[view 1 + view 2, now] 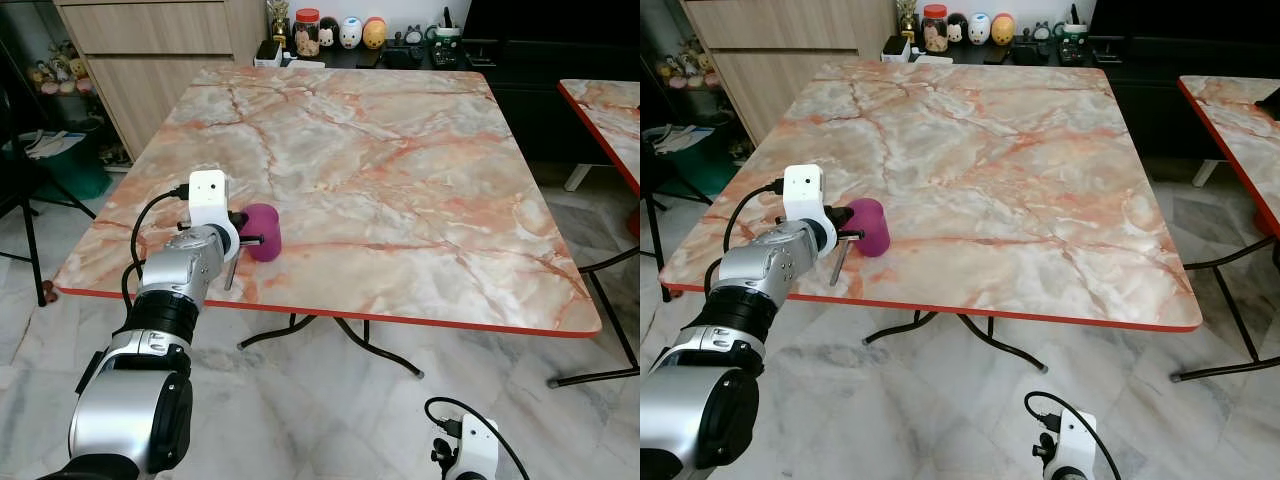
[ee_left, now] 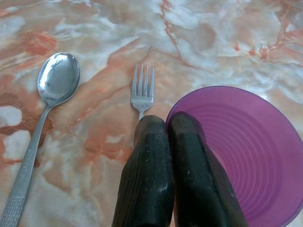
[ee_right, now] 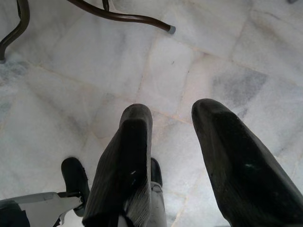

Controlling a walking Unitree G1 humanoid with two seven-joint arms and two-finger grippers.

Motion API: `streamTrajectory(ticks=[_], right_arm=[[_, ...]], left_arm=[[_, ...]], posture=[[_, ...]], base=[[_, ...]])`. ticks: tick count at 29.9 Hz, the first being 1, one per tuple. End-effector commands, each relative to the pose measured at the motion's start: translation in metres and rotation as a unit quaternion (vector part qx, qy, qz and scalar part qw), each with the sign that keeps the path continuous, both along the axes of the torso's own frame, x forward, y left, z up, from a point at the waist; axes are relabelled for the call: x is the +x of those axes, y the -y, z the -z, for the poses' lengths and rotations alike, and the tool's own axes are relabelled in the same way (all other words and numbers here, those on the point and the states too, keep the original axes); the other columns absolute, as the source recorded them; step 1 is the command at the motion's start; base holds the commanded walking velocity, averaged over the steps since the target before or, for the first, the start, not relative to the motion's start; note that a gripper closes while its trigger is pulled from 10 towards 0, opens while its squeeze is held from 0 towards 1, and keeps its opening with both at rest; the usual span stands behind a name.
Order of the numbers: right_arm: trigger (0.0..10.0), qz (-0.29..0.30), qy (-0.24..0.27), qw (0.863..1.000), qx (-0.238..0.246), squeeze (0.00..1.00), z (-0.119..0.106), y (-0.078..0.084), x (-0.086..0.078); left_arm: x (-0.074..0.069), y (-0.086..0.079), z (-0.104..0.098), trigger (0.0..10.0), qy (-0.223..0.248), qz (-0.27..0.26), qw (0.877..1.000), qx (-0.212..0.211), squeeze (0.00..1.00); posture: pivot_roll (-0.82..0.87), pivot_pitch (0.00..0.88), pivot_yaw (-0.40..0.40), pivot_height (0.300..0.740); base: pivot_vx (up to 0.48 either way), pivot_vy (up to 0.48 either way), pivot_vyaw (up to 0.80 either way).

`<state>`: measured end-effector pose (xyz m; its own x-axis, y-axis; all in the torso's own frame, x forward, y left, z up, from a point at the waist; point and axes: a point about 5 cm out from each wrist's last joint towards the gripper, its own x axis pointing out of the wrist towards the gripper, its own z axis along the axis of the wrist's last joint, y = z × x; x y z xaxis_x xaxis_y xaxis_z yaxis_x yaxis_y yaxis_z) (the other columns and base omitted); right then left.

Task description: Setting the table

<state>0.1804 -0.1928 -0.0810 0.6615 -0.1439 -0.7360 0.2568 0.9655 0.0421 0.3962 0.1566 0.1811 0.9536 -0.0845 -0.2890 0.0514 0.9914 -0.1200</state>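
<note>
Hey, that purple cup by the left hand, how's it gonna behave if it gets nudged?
The purple cup looks like thin ribbed plastic, so probably light and easily shoved. The left hand pinches its rim with fingers closed, so the wall may flex. On the smooth marble table it would likely slide.

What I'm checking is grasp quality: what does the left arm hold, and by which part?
The left fingers pinch the purple cup by its rim, one inside, one outside.

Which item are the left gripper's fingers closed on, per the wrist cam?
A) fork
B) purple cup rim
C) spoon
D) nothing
B: in the left wrist view the left gripper has its fingers pinched together over the near rim of the purple cup, while the fork and spoon lie free on the table.
</note>
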Motion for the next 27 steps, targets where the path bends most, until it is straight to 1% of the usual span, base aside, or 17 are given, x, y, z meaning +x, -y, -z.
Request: streamTrajectory(ticks=[1,6,9,10,11,13,14,15,16,18,19,21,25,26,27], right_arm=[[10.0,0.008,-0.009,1.000,0.002,0.00,0.003,0.001,-0.006],[10.0,0.008,-0.009,1.000,0.002,0.00,0.003,0.001,-0.006],[10.0,0.007,-0.009,1.000,0.001,0.00,0.003,0.002,-0.006],[10.0,0.007,-0.009,1.000,0.001,0.00,0.003,0.002,-0.006],[10.0,0.006,-0.009,1.000,0.000,0.00,0.003,0.002,-0.006],[10.0,0.006,-0.009,1.000,0.000,0.00,0.002,0.002,-0.006],[10.0,0.006,-0.009,1.000,-0.001,0.00,0.002,0.003,-0.005],[10.0,0.005,-0.009,1.000,-0.001,0.00,0.002,0.003,-0.005],[10.0,0.006,-0.008,1.000,-0.001,0.00,0.002,0.003,-0.005],[10.0,0.006,-0.008,1.000,-0.001,0.00,0.002,0.003,-0.005],[10.0,0.007,-0.008,1.000,-0.002,0.00,0.002,0.004,-0.005],[10.0,0.007,-0.008,1.000,-0.003,0.00,0.002,0.004,-0.005],[10.0,0.010,-0.006,1.000,-0.005,0.00,0.001,0.005,-0.004],[10.0,0.011,-0.005,1.000,-0.005,0.00,0.001,0.006,-0.004],[10.0,0.011,-0.005,1.000,-0.006,0.00,0.001,0.006,-0.004]], left_arm=[[-0.004,-0.002,0.010,0.0,-0.020,0.000,1.000,0.000,0.00],[-0.006,-0.001,0.013,0.0,-0.024,0.004,1.000,0.000,0.00],[-0.007,-0.001,0.010,0.0,-0.007,0.005,1.000,-0.013,0.00],[-0.007,0.000,0.006,0.0,0.009,0.006,1.000,-0.021,0.00],[-0.007,0.001,-0.001,0.0,0.042,0.005,0.998,-0.035,0.00],[-0.008,0.004,-0.007,0.0,0.072,0.005,0.996,-0.047,0.00],[-0.009,0.007,-0.012,1.3,0.092,0.014,0.994,-0.053,0.00],[-0.010,0.009,-0.014,1.3,0.101,0.018,0.993,-0.054,0.00],[-0.011,0.011,-0.018,10.0,0.119,0.020,0.991,-0.061,0.00],[-0.013,0.012,-0.023,10.0,0.141,0.022,0.987,-0.067,0.00],[-0.016,0.014,-0.029,10.0,0.171,0.024,0.982,-0.073,0.00],[-0.019,0.014,-0.033,10.0,0.190,0.019,0.978,-0.081,0.00],[-0.027,0.012,-0.042,10.0,0.253,0.005,0.966,-0.047,0.00],[-0.033,0.010,-0.041,10.0,0.275,-0.006,0.960,-0.046,0.00],[-0.036,0.010,-0.040,10.0,0.284,-0.011,0.958,-0.048,0.00]], posture=[[0.06,0.036,0.017,0.740],[0.06,0.031,0.016,0.740],[0.06,0.030,0.013,0.740],[0.06,0.033,0.012,0.740],[0.06,0.034,0.010,0.740],[0.06,0.034,0.010,0.740],[0.06,0.039,0.006,0.740],[0.06,0.039,0.006,0.740],[0.06,0.039,0.006,0.740],[0.06,0.041,0.005,0.740],[0.06,0.041,0.005,0.740],[0.06,0.041,0.005,0.740],[0.06,0.040,0.003,0.740],[0.06,0.040,0.003,0.740],[0.06,0.040,0.003,0.740]], base=[[0.000,0.000,0.00],[0.000,0.000,0.00],[0.000,0.000,0.00],[0.000,0.000,0.00],[0.000,0.000,0.00],[0.000,0.000,0.00],[0.000,0.000,0.00],[0.000,0.000,0.00],[0.000,0.000,0.00],[0.000,0.000,0.00],[0.000,0.000,0.00],[0.000,0.000,0.00],[0.000,0.000,0.00],[0.000,0.000,0.00],[0.000,0.000,0.00]])
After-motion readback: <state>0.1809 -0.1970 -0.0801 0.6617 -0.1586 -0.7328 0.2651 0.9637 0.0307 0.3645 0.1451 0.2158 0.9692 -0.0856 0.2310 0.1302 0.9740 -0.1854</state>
